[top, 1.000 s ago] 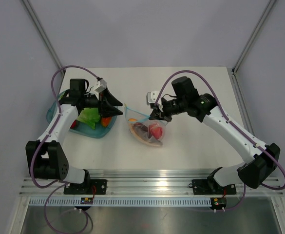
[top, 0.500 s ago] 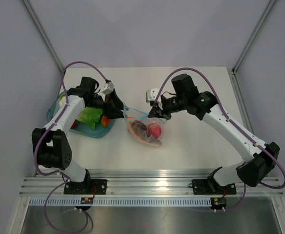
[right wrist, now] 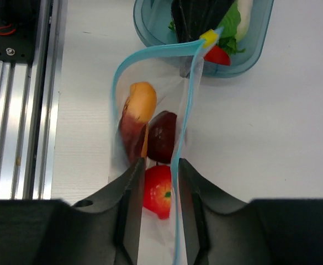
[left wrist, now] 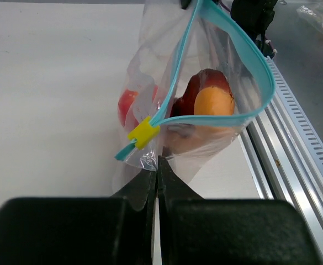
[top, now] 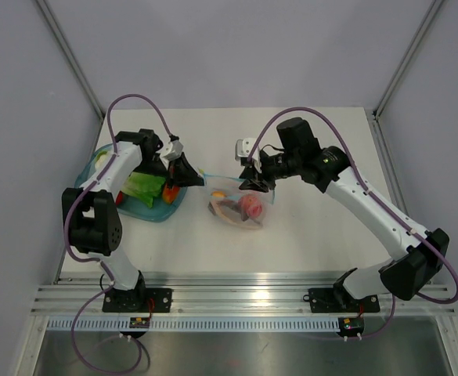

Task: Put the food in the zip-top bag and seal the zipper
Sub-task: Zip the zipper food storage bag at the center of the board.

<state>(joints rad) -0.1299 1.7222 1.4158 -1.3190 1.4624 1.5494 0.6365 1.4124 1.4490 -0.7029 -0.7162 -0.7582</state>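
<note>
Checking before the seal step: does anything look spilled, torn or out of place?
Nothing spilled or torn. The zip-top bag sits between the left gripper, shut on the corner by the yellow slider, and the right gripper, fingers astride one lip. The zipper gapes wide over the food; more sits in the teal bowl.

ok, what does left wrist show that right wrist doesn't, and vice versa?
Left wrist only: left gripper shut, pinching a corner of the clear plastic zip-top bag under the yellow slider.
Right wrist only: teal translucent bowl with greens behind the bag; right gripper open, one side of the teal-blue zipper strip between its jaws.
Both: bag mouth open, orange piece, dark purple piece, red round piece inside.
</note>
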